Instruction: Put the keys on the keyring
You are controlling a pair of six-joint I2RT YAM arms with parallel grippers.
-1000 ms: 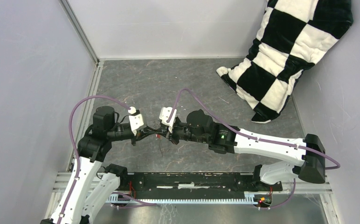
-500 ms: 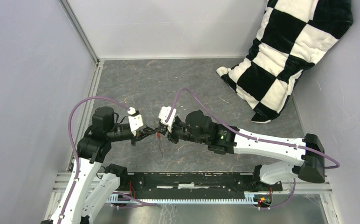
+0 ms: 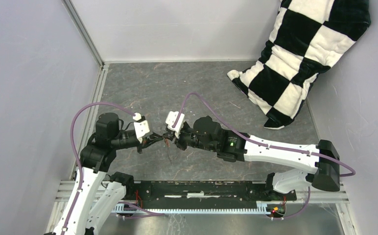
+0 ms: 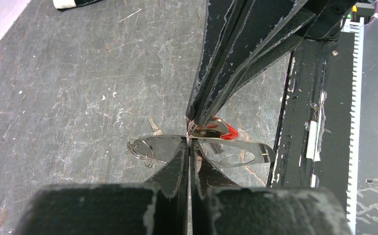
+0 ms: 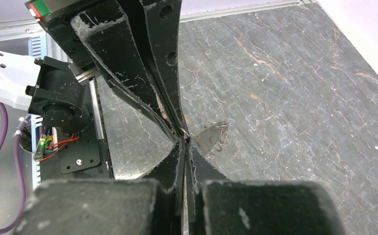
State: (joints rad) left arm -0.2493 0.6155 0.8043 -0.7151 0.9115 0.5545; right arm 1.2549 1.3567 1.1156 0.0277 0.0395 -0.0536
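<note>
My left gripper [image 3: 157,139] and right gripper [image 3: 169,138] meet tip to tip, high above the grey floor in the middle. In the left wrist view the left gripper [image 4: 189,139] is shut on the thin edge of the keyring [image 4: 256,145], a flat grey metal oval with small wire loops [image 4: 139,148] at its left end. The right gripper [image 5: 183,140] is shut on the red-headed key [image 4: 226,130], which touches the ring's top edge. The ring's end also shows in the right wrist view [image 5: 210,138]. I cannot pick out the black key.
A black-and-white checked cushion [image 3: 304,54] leans in the back right corner. A black rail [image 3: 201,188] with a toothed strip runs along the near edge between the arm bases. Grey walls close the left, back and right.
Both grippers have hardly moved and stay pressed together; the red key is still at the ring. Neither grip has changed.
</note>
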